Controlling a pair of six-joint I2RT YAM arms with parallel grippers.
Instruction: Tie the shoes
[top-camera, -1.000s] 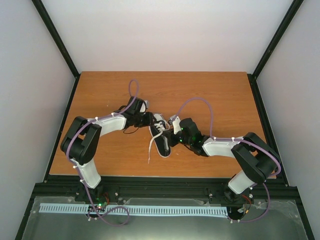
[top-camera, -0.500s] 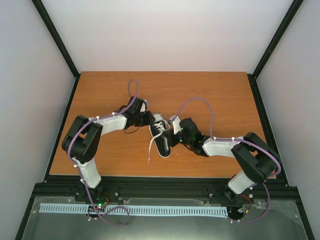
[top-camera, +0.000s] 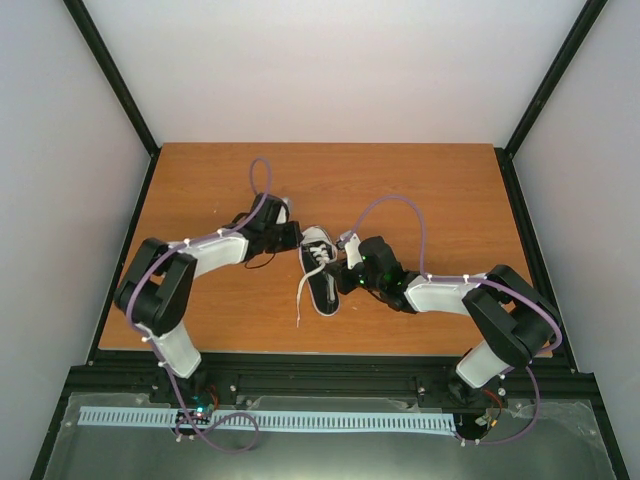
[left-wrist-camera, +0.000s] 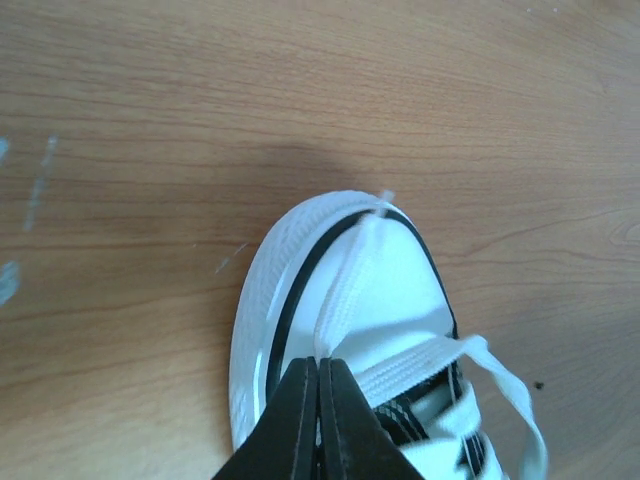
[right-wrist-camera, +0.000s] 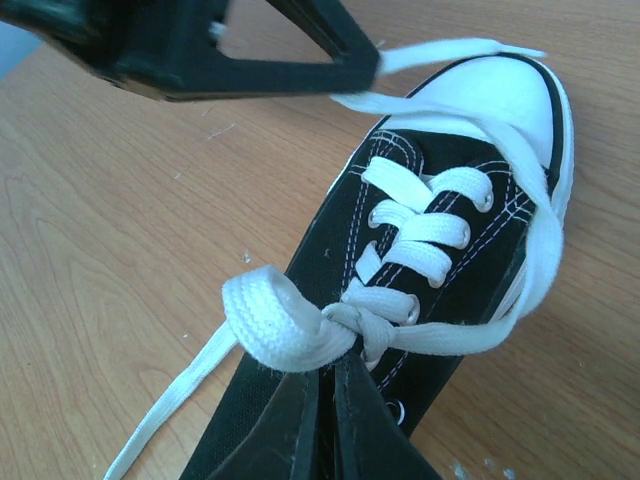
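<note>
Top external view: black canvas sneaker (top-camera: 318, 268) lies on the wooden table (top-camera: 450, 190) between the two grippers, toe pointing away from the arm bases.
Left gripper: left gripper (top-camera: 297, 238) sits at the toe end of the sneaker, touching or just beside it; this view is too small to say which.
Right gripper: right gripper (top-camera: 340, 276) is just beside the sneaker's mid-section, on its right flank.
Lace tail: loose white lace tail (top-camera: 300, 298) trails off the sneaker's left side toward the bases, on the near side of the left gripper.
Left wrist view: left gripper (left-wrist-camera: 320, 366) has its fingers (left-wrist-camera: 290, 420) pressed together, pinching a white lace strand (left-wrist-camera: 345, 285).
Strand path: from the fingertips it runs forward across the white toe cap (left-wrist-camera: 400, 300) to the cap's far edge.
Toe cap position: directly ahead of and under the left fingertips, resting on the table (left-wrist-camera: 150, 120).
Right wrist view: right gripper (right-wrist-camera: 326, 395) is narrow, fingers nearly touching, tips at the knot; it appears to pinch the base of the lace loop (right-wrist-camera: 265, 322).
Loop position: just ahead and left of the right fingertips, standing up off the tongue.
Sneaker from the right wrist: sneaker (right-wrist-camera: 450, 240) stretches ahead of the right gripper, toe cap (right-wrist-camera: 500, 95) at the far end.
Left gripper from the right wrist: left gripper (right-wrist-camera: 372, 66) is beyond the laced eyelets, near the toe cap, with the lace strand (right-wrist-camera: 455, 50) coming out of its tips.
Tail from the right wrist: lace tail (right-wrist-camera: 170, 410) lies on the table (right-wrist-camera: 110, 220), left of the right fingers.
</note>
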